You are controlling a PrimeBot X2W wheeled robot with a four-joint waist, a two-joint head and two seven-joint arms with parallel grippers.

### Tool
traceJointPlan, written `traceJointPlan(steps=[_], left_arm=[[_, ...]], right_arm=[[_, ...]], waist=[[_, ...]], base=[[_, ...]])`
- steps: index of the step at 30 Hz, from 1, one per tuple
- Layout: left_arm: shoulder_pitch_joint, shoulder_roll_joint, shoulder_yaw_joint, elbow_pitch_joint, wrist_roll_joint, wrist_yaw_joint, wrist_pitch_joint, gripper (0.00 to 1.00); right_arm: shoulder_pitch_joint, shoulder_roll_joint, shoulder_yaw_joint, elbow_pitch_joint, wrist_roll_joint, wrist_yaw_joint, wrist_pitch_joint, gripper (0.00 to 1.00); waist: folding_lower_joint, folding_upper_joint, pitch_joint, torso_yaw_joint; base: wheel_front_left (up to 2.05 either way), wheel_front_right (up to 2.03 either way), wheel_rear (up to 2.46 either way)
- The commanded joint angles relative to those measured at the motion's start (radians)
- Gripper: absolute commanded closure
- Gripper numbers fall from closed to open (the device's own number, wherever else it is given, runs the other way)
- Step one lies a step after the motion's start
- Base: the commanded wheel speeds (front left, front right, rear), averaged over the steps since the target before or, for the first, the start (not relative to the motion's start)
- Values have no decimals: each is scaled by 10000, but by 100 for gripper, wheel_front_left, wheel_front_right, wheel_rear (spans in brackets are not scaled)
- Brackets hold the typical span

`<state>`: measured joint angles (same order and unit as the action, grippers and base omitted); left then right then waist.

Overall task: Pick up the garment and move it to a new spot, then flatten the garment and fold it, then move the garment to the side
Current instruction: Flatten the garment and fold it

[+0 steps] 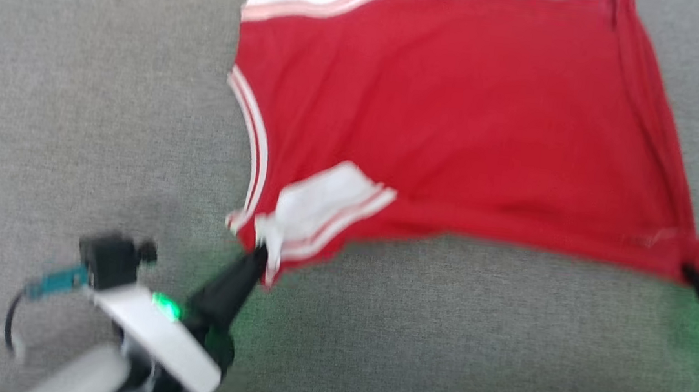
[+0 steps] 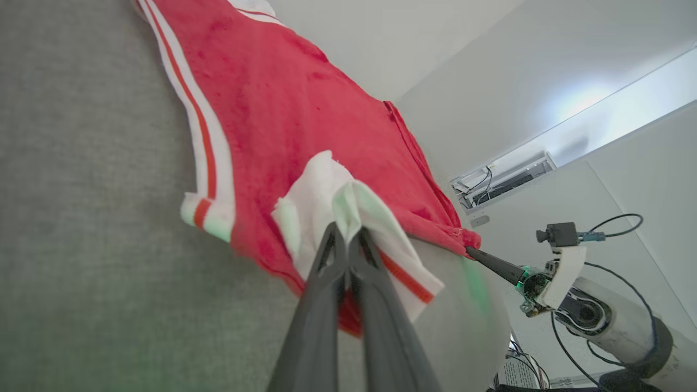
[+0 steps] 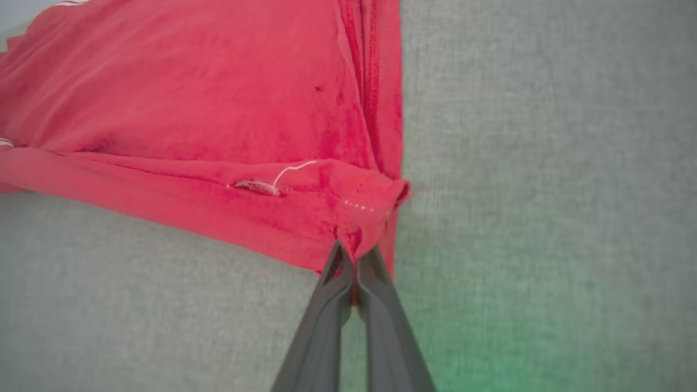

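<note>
Nearest, at seven o'clock, the left gripper (image 1: 260, 257) pinches the white sleeve (image 1: 322, 206) of the garment (image 1: 462, 117). At four o'clock the right gripper (image 1: 691, 273) is clamped tight on its hem corner.

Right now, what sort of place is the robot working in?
Probably an indoor lab or test room. The red shirt is stretched over a wide grey fabric-covered surface. The left wrist view shows bare white walls and a mounted unit with loose wires.
</note>
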<state>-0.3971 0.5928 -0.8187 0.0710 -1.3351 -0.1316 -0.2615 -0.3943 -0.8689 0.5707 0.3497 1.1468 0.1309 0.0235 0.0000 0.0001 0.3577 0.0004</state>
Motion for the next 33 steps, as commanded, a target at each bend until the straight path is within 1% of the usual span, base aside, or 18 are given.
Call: traceJointPlan(steps=[1, 6, 7, 8, 10, 13, 15, 16, 21, 24, 29, 33], left_arm=[[611, 63, 118, -282, 200, 22, -44, 100], [2251, 241, 788, -1117, 566, 22, -45, 100], [2819, 234, 1034, -1536, 722, 24, -45, 100], [3012, 254, 1145, -1696, 808, 22, -46, 100], [3119, 242, 1290, -1945, 968, 22, -46, 100], [2643, 160, 1412, -1856, 1238, 22, -46, 100], [2139, 78, 1353, -1815, 1307, 22, -46, 100], [2139, 78, 1353, -1815, 1307, 22, -46, 100], [686, 162, 1077, -1570, 1239, 22, -46, 100], [71, 62, 1134, -1365, 1174, 22, -47, 100], [-549, -314, 1485, -957, 1205, 22, -47, 100], [-653, -569, 1401, -416, 1063, 22, -45, 100]], right_arm=[[665, -36, -226, -243, -4, -4, -29, 100], [2264, -72, -1072, -1024, -225, -4, 97, 100], [2780, -25, -1539, -1386, -361, -4, 195, 100], [3017, 2, -1804, -1560, -457, -4, 252, 100], [3376, 107, -2451, -1908, -616, -4, 331, 100], [3621, 392, -3249, -2362, -1006, -4, 671, 100], [3494, 620, -3739, -2617, -1299, -4, 995, 100], [3494, 620, -3739, -2617, -1299, -4, 995, 100], [2611, 1307, -4519, -3170, -2148, -3, 1972, 100], [1991, 1715, -4872, -3282, -2550, -3, 2504, 100], [1193, 2233, -5429, -2897, -2948, -3, 2990, 100], [691, 2654, -5484, -2438, -3026, -3, 3106, 100]], waist=[[0, -1, -240, -72], [0, -1, -428, -197], [0, -1, -449, -222], [0, -1, -440, -221], [0, -1, -405, -166], [0, -1, -393, -68], [0, -1, -391, -11], [0, -1, -391, -11], [0, -1, -324, -1], [0, -1, -284, -9], [0, -1, 11, 27], [0, -1, 297, 19]], base=[[0, 0, 0], [0, 0, 0], [0, 0, 0], [0, 0, 0], [0, 0, 0], [0, 0, 0], [0, 0, 0], [0, 0, 0], [0, 0, 0], [0, 0, 0], [0, 0, 0], [0, 0, 0]])
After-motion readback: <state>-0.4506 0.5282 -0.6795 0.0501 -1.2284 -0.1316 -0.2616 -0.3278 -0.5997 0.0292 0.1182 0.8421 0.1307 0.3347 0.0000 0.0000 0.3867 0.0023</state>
